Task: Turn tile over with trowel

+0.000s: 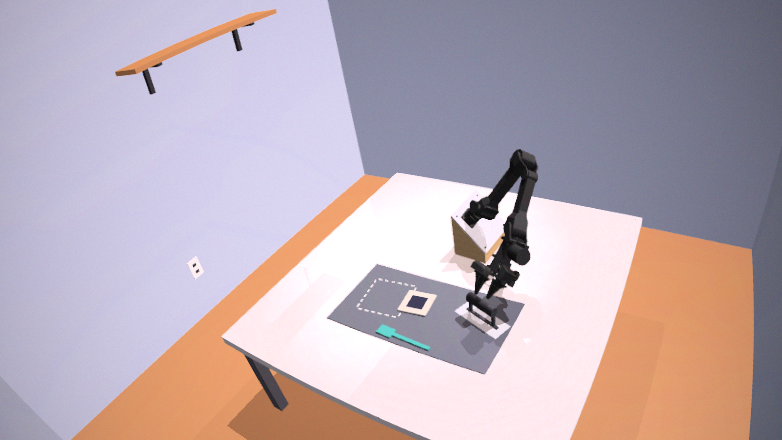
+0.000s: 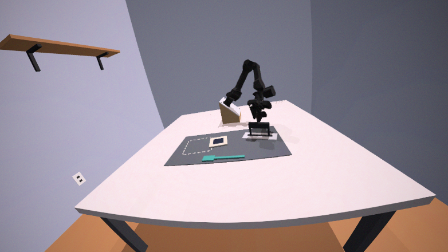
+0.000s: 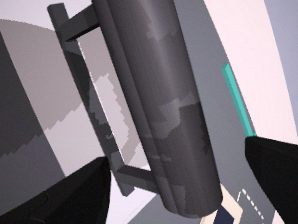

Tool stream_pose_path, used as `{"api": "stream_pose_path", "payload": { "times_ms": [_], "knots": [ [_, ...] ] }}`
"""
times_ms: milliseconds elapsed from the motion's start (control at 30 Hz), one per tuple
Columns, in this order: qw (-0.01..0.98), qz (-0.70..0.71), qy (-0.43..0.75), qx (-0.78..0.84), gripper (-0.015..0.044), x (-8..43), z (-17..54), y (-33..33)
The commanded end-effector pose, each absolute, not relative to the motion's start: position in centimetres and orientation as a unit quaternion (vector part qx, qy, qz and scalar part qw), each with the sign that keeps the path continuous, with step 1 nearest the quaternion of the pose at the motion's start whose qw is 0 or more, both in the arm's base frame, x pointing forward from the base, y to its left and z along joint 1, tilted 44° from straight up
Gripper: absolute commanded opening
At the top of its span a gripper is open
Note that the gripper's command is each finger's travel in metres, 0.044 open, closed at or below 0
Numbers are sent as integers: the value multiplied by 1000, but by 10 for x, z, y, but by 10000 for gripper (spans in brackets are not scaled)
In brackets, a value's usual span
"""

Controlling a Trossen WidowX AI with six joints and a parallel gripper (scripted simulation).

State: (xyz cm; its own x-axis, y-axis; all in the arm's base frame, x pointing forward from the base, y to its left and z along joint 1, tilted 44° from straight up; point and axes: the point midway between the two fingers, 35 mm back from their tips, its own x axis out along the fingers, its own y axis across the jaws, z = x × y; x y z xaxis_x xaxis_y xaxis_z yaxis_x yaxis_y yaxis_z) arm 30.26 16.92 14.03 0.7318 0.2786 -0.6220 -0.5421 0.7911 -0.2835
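Toward the far edge of the desk (image 1: pixel 328 350) (image 2: pixel 250 188) (image 3: pixel 250 40), as the exterior view faces it, a wedge-shaped block (image 1: pixel 467 245) (image 2: pixel 230 117) carries the black arm (image 1: pixel 504 183) (image 2: pixel 242 78). Nearer the middle lies a grey mat (image 1: pixel 448 344) (image 2: pixel 231 151) (image 3: pixel 210 75), its near left corner close to the desk's left edge. The trowel (image 1: pixel 481 302) (image 2: pixel 259 124) (image 3: pixel 165 100) rests on the mat's right part, pale blade down and dark cylindrical handle up. Just above it is the gripper (image 1: pixel 483 296) (image 2: pixel 258 120) (image 3: pixel 177 156), jaws roughly two-thirds open and holding nothing.

The tile (image 1: pixel 418 302) (image 2: pixel 218 141) (image 3: pixel 231 202) sits left of the trowel, dark square facing up, overlapping the right side of the dashed outline (image 1: pixel 366 311) (image 2: pixel 196 153) (image 3: pixel 252 204) and mostly outside it. A teal spatula (image 1: pixel 386 331) (image 2: pixel 208 158) (image 3: pixel 239 102) lies along the mat's side toward the desk's near edge, handle pointing toward the right edge.
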Motion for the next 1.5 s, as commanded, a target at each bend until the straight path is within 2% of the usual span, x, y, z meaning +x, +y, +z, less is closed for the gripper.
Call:
{"api": "stream_pose_path", "payload": {
  "times_ms": [0, 1467],
  "knots": [
    [892, 231, 261, -289, 300, 299, 139, 168],
    [888, 230, 251, -309, 300, 341, 106, 182]
  ]
}}
